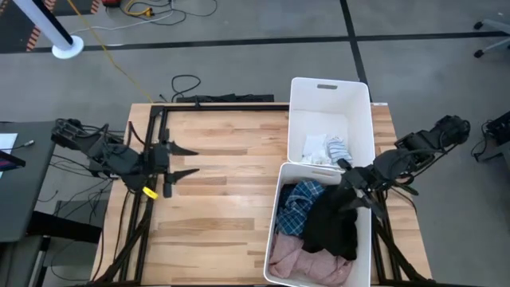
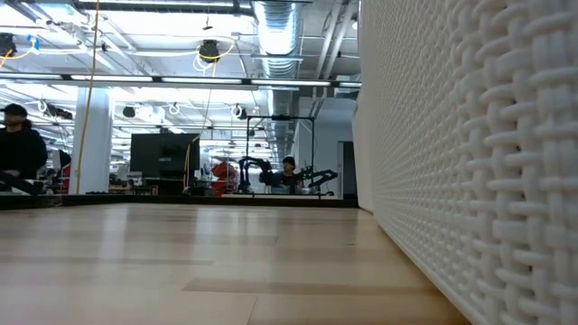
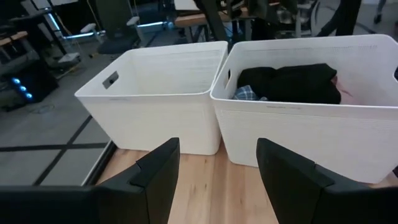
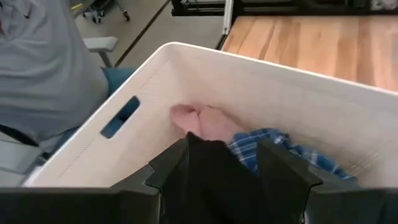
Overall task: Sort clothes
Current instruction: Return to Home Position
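My right gripper [image 1: 346,188] [image 4: 221,180] is open over the near white bin [image 1: 273,231]. It points down into the bin, and a black garment [image 1: 331,227] [image 4: 211,177] rises between its fingers. In the same bin lie a blue plaid shirt [image 1: 299,206] [image 4: 292,149] and a pink garment [image 1: 303,259] [image 4: 205,121]. The far bin [image 1: 331,88] holds small white and striped socks [image 1: 327,149]. My left gripper [image 1: 187,161] [image 3: 217,180] is open and empty over the table's left part. A navy garment shows beside the plaid shirt. My right gripper's open fingers [image 4: 168,171] stand on either side of the black garment's raised upper fold [image 4: 214,162], coming from above. The cloth fills the gap between them. Whether the fingers touch it, I cannot tell. The rest of the garment lies on the other clothes in the bin.
The two bins stand side by side at the table's right, and a woven wall [image 2: 470,162] fills the right of the low view. Bare wood [image 1: 223,191] lies between my left gripper and the bins. A person in grey [image 4: 43,68] sits beyond the near bin.
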Robot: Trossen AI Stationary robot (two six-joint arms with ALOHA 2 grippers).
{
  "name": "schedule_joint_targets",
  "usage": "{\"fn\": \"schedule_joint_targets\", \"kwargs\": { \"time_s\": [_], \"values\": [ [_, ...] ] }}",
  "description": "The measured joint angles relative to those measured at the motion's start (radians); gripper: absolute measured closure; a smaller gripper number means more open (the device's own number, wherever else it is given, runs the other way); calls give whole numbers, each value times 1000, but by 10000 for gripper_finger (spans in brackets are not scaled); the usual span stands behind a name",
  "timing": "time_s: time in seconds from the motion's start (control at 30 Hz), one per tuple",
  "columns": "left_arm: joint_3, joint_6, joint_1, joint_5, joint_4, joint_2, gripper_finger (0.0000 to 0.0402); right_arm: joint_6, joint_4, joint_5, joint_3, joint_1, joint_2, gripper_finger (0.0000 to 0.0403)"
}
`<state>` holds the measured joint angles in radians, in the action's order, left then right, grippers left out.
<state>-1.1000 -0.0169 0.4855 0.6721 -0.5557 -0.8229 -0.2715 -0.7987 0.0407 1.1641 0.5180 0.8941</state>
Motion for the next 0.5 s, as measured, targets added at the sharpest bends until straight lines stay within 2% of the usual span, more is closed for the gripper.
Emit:
{"fn": "schedule_joint_targets", "kwargs": {
  "time_s": [0.17, 0.3, 0.5],
  "values": [
    [0, -31, 12, 35, -47, 38, 193, 79, 24, -71, 0, -2, -15, 202],
    [0, -22, 27, 53, -58, 44, 193, 166, 110, -74, 2, -5, -18, 202],
    [28, 12, 63, 99, -54, 71, 193, 246, 75, -82, 83, -2, -31, 202]
  ]
}}
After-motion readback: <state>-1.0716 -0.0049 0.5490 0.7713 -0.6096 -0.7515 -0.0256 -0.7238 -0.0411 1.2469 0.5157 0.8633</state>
